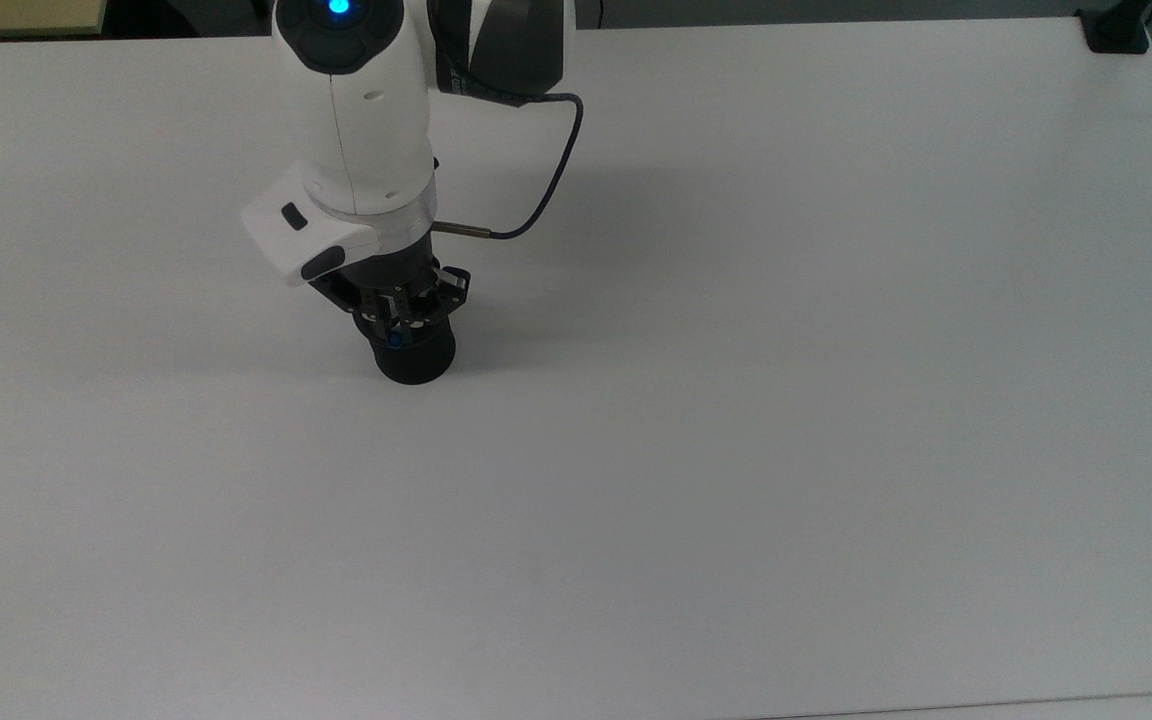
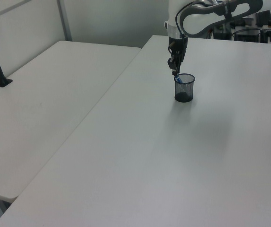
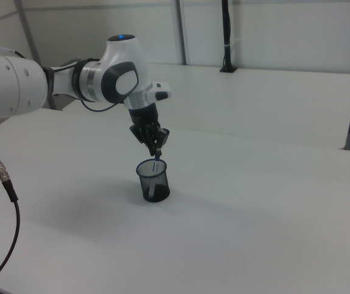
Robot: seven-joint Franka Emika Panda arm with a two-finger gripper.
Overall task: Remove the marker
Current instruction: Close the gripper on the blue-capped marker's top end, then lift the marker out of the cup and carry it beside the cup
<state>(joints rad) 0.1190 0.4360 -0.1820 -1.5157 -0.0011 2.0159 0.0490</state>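
One gripper hangs over the black mesh cup in the top view, fingers pinched on the marker (blue end showing). Left view: the marker leans at the cup rim on the white table. Right view: the gripper holds the marker, standing in the cup.

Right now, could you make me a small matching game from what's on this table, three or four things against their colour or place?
Things:
1. marker
2. mesh cup
3. hand
4. cable

Descriptions:
A. black, standing on the white table
B. dark, looping beside the white arm
C. blue top, sticking up out of the cup
D. closed on the marker's top, just above the cup

Pairs: 1-C, 2-A, 3-D, 4-B
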